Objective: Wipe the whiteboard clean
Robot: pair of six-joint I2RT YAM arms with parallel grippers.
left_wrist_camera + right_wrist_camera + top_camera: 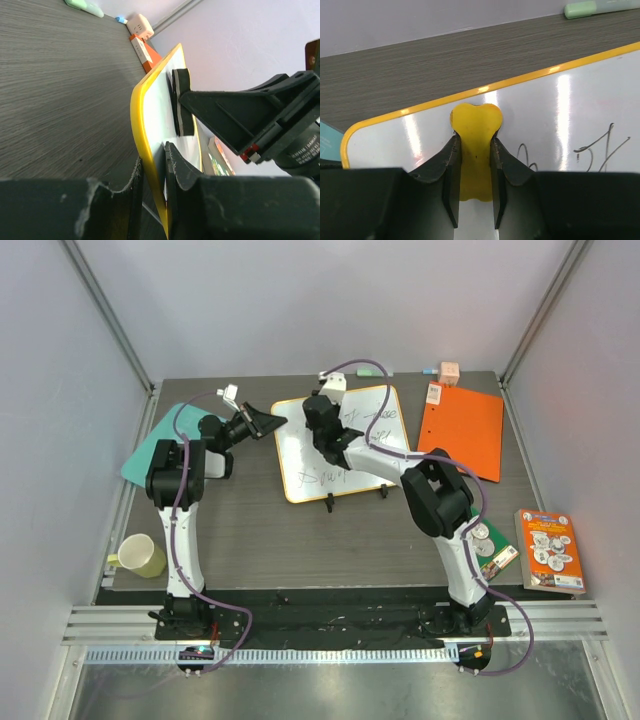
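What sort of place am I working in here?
Probably a robot lab test cell: plain panel walls on metal framing enclose the table, both arms bolt to a slotted rail, and the whiteboard, orange folder and mug look like staged props.

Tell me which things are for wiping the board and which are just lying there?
For the job: whiteboard, eraser, left gripper clamping its rim, right gripper holding the eraser.
Lying about: folder, teal sheet, mug, book, marker.
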